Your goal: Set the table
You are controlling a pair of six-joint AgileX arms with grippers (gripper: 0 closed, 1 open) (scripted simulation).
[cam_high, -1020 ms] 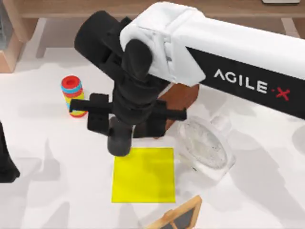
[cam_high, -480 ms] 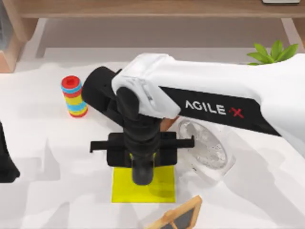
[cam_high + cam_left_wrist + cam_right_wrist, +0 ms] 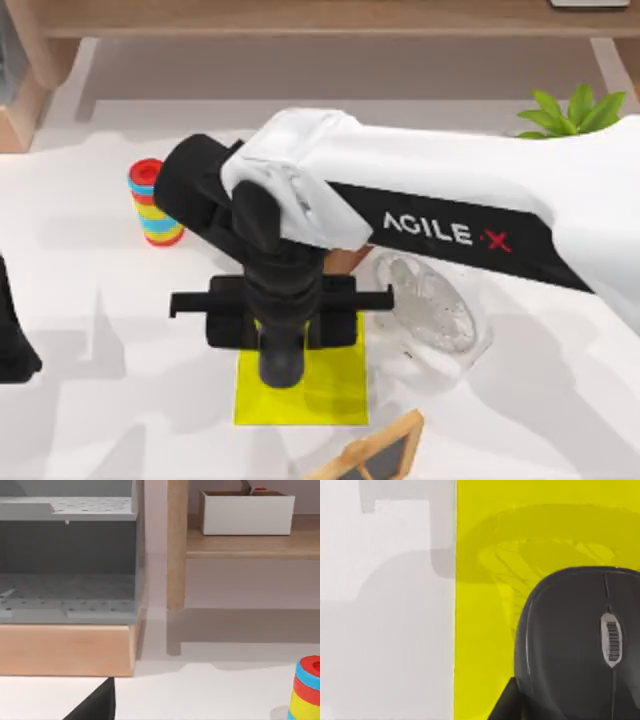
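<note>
The right gripper is hanging over the upper part of the yellow mat, its black wrist pointing straight down from the top view, while the white and black forearm is reaching in from the table's right side. The right wrist view is showing a dark computer mouse close below the camera, lying over the yellow mat; whether the fingers are gripping it or standing apart I cannot tell.

The mat is lying flat on the white table. Just to its right a clear glass dish is sitting on the tabletop, and a stack of coloured rings is standing behind and to the left. A small framed slate is leaning at the near edge.

The left arm is sitting parked at the table's left edge, its wrist camera facing a wooden shelf unit.
</note>
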